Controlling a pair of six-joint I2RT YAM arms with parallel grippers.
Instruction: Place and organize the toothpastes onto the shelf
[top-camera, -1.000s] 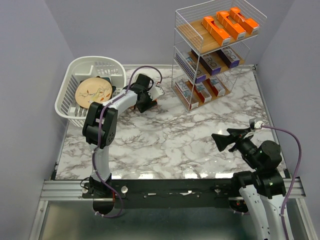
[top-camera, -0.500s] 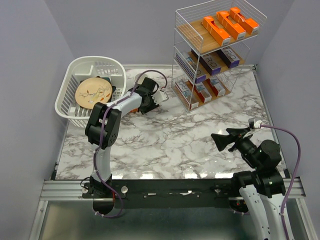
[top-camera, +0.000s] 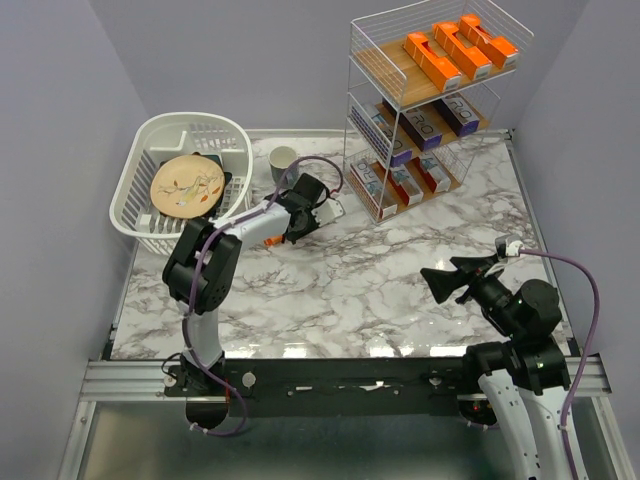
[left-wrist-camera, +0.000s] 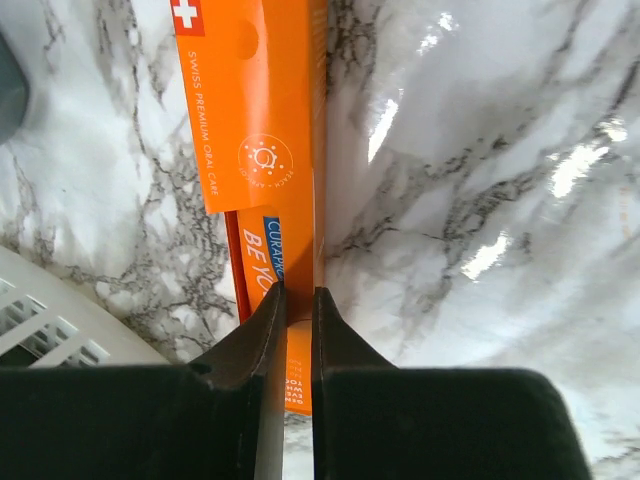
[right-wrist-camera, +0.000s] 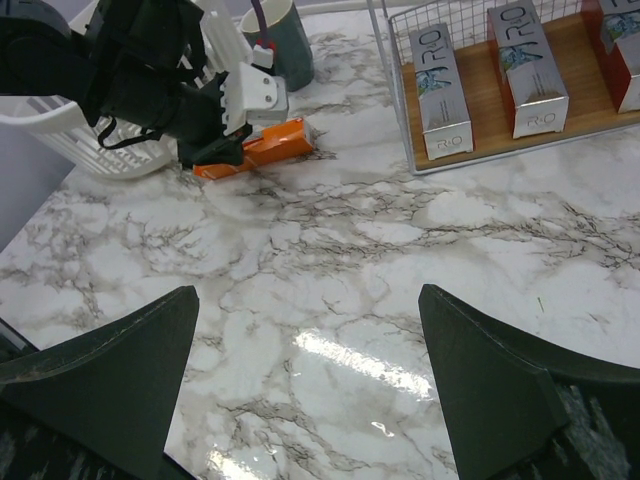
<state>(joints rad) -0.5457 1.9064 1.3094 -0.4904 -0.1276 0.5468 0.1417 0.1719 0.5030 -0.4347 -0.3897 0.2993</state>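
Orange toothpaste box (left-wrist-camera: 262, 140): low over the marble table (top-camera: 380, 270), just beside the white basket (top-camera: 130, 215), well apart from the shelf (top-camera: 385, 62).
Left gripper (left-wrist-camera: 297, 296): my fingers nearly together, pinching the box's long edge.
Handling: light, stiff card, likely crushable; better held across its narrow sides, mid-length.
Right gripper (right-wrist-camera: 308, 305): spread wide, empty.
Hidden: box's near end behind my fingers; lifted or resting, I cannot tell.

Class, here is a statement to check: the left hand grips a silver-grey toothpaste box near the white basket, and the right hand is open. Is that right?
No. The toothpaste box gripped by the left hand is orange, not silver-grey, as the left wrist view shows. It is near the white basket, and the right hand is open.
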